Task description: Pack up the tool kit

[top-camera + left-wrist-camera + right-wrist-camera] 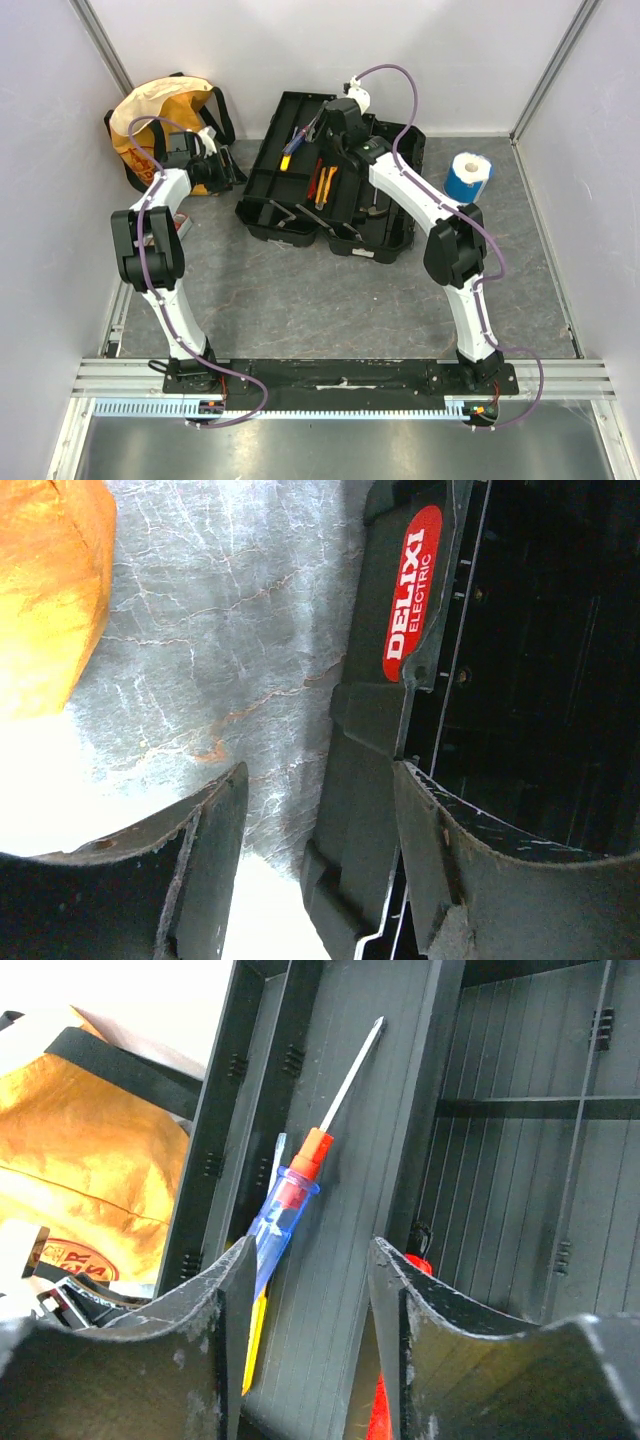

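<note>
1. The tool kit (330, 195), a black moulded-plastic box lying open, sits toward the rear middle of the grey, stone-veined counter (330, 300). A yellow fabric bag (160, 115) lies to its left and a blue roll (467, 178) to its right.
2. The right tool (305, 1300) hangs over a ribbed tray channel inside the box, its jaws spread and gripping nothing. A screwdriver (290, 1205) with a clear blue handle, orange collar and slim steel shaft lies loose in that channel, partly beneath one finger.
3. The left tool (320, 850) is also spread and empty. It straddles the box's outer edge near the red oval label (412, 590), one finger above bare counter and the other above the box.
4. The box looks rigid and bulky, and is probably weighty with steel inside. Its smooth, glossy walls offer little purchase, so a thin rim, the lid edge or the carry handle seems the better hold. The lid should swing as one stiff panel, and loose contents may roll if it is jolted.
5. By contrast the bag is soft and creased. The tray floors are finely grooved, and the dark fingers are scuffed along their edges.
</note>
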You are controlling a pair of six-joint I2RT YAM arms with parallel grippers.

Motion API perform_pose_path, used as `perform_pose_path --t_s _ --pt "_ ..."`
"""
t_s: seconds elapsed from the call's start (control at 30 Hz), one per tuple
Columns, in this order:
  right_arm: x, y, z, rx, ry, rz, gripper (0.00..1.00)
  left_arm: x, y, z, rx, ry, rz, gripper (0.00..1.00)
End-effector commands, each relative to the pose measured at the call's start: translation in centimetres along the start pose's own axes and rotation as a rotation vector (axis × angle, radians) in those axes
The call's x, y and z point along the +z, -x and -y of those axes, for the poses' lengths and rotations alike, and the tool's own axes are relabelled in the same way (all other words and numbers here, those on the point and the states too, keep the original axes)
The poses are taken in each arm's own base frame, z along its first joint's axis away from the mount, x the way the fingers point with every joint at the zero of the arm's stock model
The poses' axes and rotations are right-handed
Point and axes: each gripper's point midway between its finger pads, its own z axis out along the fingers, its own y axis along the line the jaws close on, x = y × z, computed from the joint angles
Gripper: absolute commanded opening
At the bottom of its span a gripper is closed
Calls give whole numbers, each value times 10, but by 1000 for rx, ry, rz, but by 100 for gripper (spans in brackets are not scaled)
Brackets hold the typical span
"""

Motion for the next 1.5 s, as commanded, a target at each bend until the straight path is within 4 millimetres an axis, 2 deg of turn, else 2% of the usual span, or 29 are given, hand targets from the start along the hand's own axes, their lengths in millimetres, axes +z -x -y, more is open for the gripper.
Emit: perform_pose_path --t_s 0.0,0.1,0.2,0.3,0.37,0.53,0.63,0.7,0.73,0.87,0.9,0.93,1.03,1.13,1.33,1.47 --pt "-13 34 2 -11 -29 65 57 -14 37 11 79 22 174 65" --pt "-25 52 4 -24 -34 89 59 -26 51 26 109 -26 236 66" --pt "-38 68 18 -37 -61 110 60 -28 53 41 153 -113 229 66" --pt "-50 77 43 -58 -103 111 62 -19 40 50 186 -195 178 66" --pt "-63 87 60 -60 -126 117 63 -10 30 47 194 -200 145 66" --pt "-87 88 110 -45 -165 64 64 6 18 41 228 -163 108 65" --pt "-100 77 145 -30 -202 14 64 15 12 40 254 -133 89 63" --pt "-107 71 160 -16 -202 -16 64 21 9 35 261 -102 70 61" --pt "-109 59 172 -10 -214 -50 64 23 8 34 267 -92 65 59" --pt "-115 31 195 -3 -233 -126 64 26 4 26 278 -54 49 54" --pt "-115 26 200 2 -239 -141 64 31 -2 37 296 -59 37 54" --pt "-115 19 205 7 -245 -161 64 32 -3 35 302 -40 37 52" --pt "-113 1 215 28 -247 -215 62 33 -5 33 325 5 35 46" --pt "-116 -6 227 41 -289 -216 62 33 -4 34 343 33 41 36" --pt "-117 -16 235 34 -301 -240 63 31 0 34 361 94 51 2" --pt "-119 -21 240 30 -311 -251 63 20 11 31 354 157 79 2"
